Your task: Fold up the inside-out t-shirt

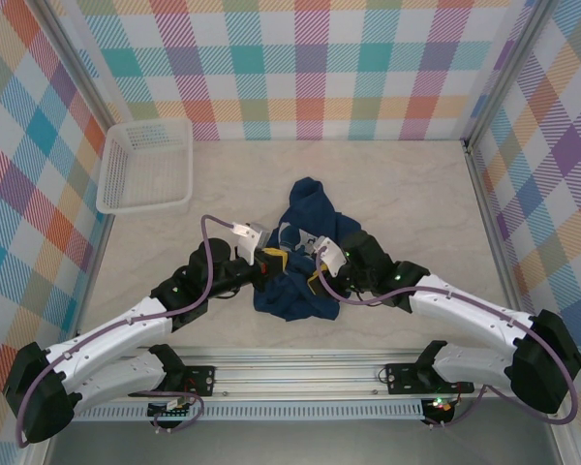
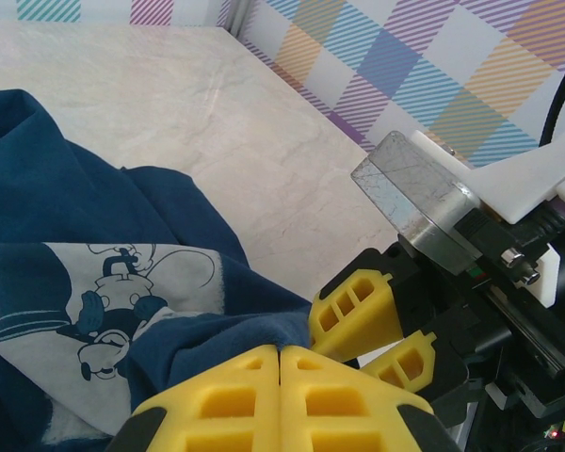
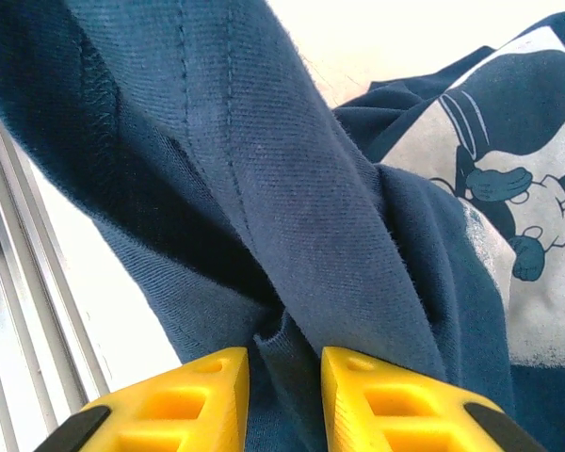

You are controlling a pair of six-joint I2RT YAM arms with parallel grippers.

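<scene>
The inside-out t-shirt [image 1: 310, 208] lies crumpled mid-table, dark navy with a pale cartoon print [image 2: 94, 282]. My left gripper [image 1: 271, 263] is at its left edge. In the left wrist view, that gripper [image 2: 281, 350] is shut, its yellow fingers pressed together on a fold of the shirt [image 2: 66, 198]. My right gripper [image 1: 321, 266] is at the shirt's near right side. In the right wrist view, the gripper [image 3: 284, 365] is part open around a bunched strip of the navy cloth [image 3: 292, 188], which rises taut from between the jaws. The right gripper's fingers [image 2: 353, 315] show close beside the left one's.
A white mesh basket [image 1: 145, 165] stands at the back left. Checked walls enclose the table on three sides. An aluminium rail [image 1: 300, 373] runs along the near edge between the arm bases. Bare tabletop [image 1: 416, 203] surrounds the shirt.
</scene>
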